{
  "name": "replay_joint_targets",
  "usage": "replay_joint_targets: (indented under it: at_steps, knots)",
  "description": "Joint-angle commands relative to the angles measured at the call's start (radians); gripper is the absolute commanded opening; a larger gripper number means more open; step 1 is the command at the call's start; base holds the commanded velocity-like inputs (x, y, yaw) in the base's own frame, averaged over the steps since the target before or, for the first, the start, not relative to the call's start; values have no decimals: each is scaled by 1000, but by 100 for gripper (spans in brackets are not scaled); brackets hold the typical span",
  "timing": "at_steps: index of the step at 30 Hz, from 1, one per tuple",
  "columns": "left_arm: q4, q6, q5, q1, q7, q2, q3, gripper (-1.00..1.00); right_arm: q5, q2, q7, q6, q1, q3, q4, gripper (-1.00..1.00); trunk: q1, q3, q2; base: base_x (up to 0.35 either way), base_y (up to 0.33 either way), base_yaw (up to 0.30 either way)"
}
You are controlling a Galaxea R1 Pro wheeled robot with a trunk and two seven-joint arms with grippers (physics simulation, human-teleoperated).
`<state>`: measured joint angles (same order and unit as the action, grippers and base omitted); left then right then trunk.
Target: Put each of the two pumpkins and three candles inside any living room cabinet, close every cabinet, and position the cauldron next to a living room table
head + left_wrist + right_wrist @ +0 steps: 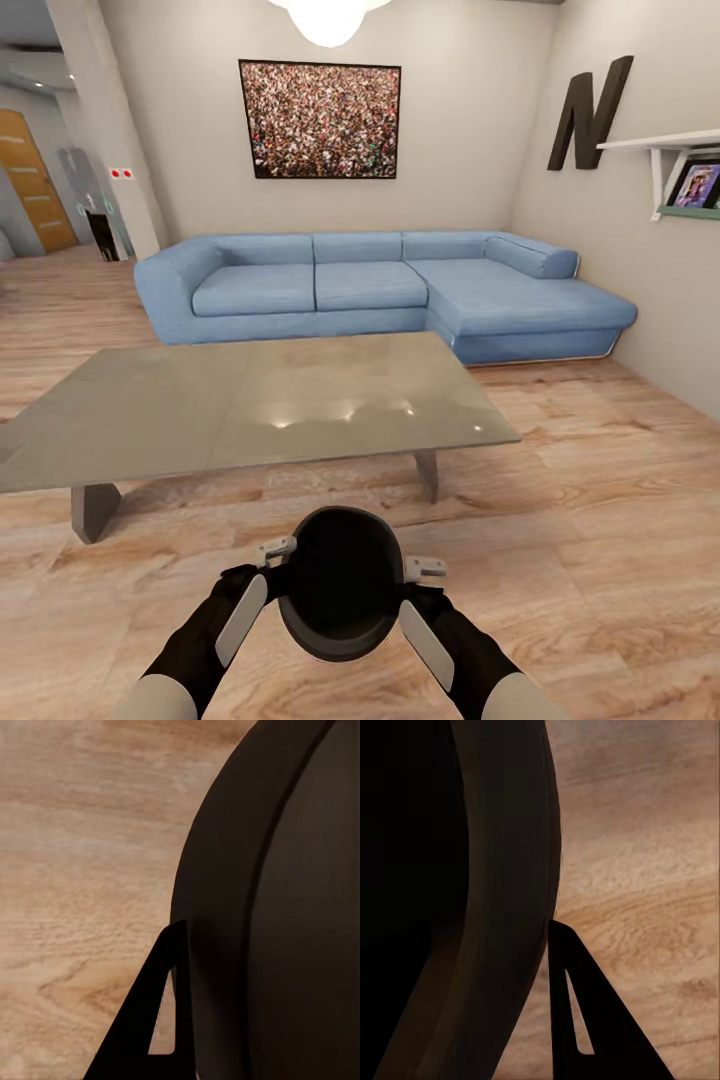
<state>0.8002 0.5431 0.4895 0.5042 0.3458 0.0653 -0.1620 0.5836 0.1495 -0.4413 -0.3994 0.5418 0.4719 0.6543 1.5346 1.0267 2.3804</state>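
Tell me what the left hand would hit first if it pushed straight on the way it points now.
Probably the wooden floor: in the left wrist view the left hand points past the cauldron, whose side its finger presses, down at bare boards. Depth is unclear.

The room was evenly bright under a blown-out ceiling lamp (328,18) whose glare spotted the glossy coffee table (300,405), shadows lay soft, edges bowed slightly, and both wrist views showed the cauldron (285,915) nearly featureless black.
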Motion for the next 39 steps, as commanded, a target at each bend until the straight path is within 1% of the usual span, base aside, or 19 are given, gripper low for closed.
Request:
replay_joint_targets:
  at_steps: [1,7,23,39]
  knots:
    - [1,6,2,1,10,-1,-2,-100,3,-1,-7,1,1,7,42,-100,0,1,0,237,0,57]
    - [1,6,0,1,11,-1,-2,-100,2,-1,-4,1,1,7,42,-100,0,1,0,174,0,15]
    - [1,6,3,1,11,-1,-2,-100,2,-1,-4,1,1,7,42,-100,0,1,0,101,0,0]
    - [9,6,3,1,11,-1,-2,-100,2,-1,-4,1,1,7,42,-100,0,1,0,9,0,0]
